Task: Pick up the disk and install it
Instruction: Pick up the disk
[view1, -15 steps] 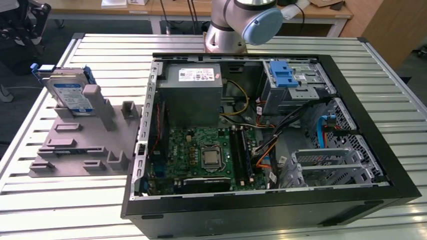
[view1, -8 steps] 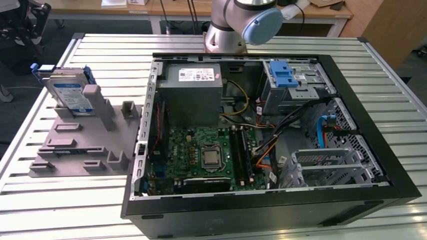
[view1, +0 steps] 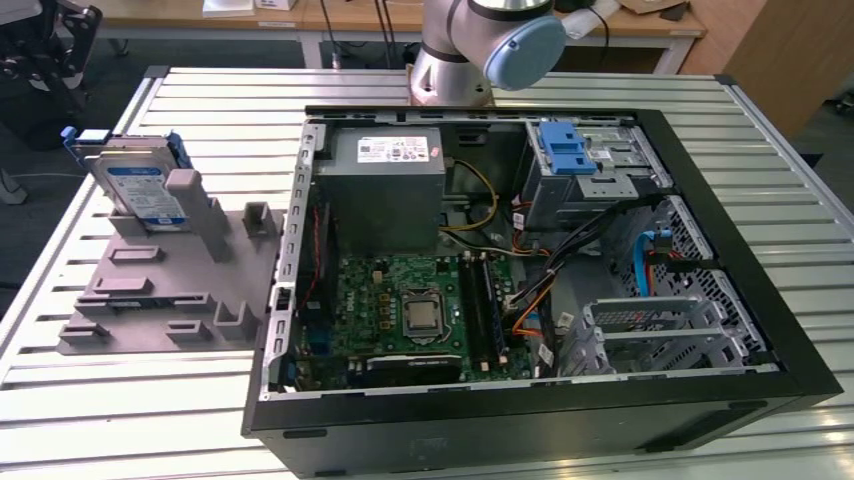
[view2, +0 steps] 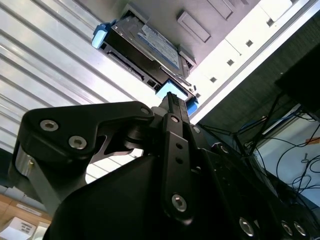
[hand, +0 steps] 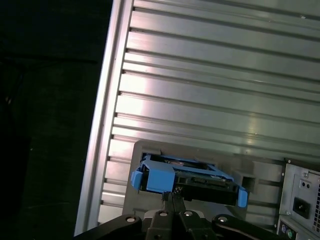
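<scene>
The disk (view1: 140, 190) stands on edge in a grey holder (view1: 160, 285) on the slatted table, at the exterior view's left. It is a silver drive with a white-and-blue label inside a blue plastic bracket. Both wrist views look down on the disk (hand: 185, 177) (view2: 150, 45) in its slot. My gripper (hand: 169, 196) (view2: 171, 96) hangs above it with the black fingers pressed together and nothing between them. The fingertips line up with the disk's top edge but stay clear of it.
An open computer case (view1: 747, 250) lies on the table at the exterior view's right. Inside are a grey power supply box (view1: 387, 185), a motherboard (view1: 414, 310) and a silver drive cage with a blue latch (view1: 574, 155). The arm's base (view1: 454, 60) stands behind the case.
</scene>
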